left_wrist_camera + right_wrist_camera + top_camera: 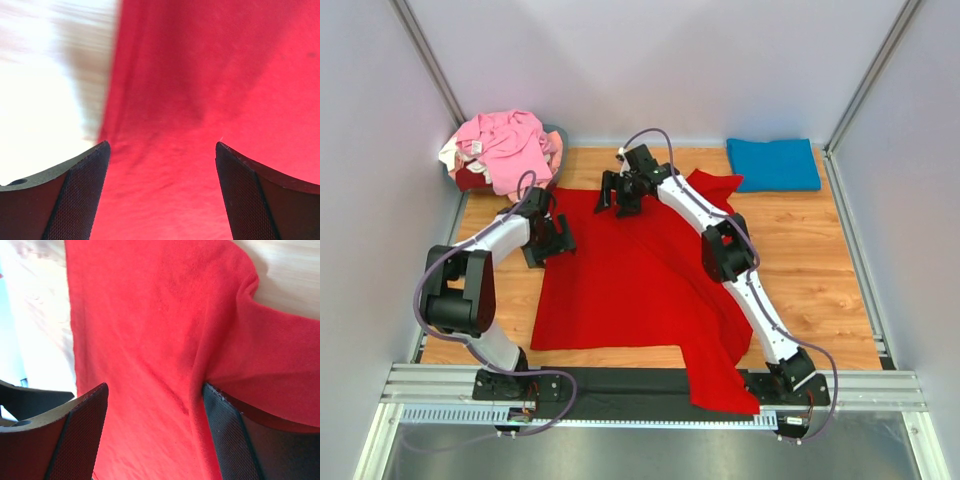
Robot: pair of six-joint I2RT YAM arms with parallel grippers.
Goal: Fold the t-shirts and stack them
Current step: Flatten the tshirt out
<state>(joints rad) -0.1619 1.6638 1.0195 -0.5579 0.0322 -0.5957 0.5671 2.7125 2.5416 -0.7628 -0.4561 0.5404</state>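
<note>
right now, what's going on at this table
Two robot arms are working on a red t-shirt spread flat across the table. The left pincer is open over the shirt's left edge, and the right pincer is open over its far edge; neither is clamped on cloth. A blue t-shirt lies folded in the far right corner, and a heap of pink and cream shirts sits far left.

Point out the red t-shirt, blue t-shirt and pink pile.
red t-shirt [620, 290]: top external view, spread body's middle.
blue t-shirt [773, 164]: top external view, folded top face.
pink pile [505, 145]: top external view, its crest.
</note>
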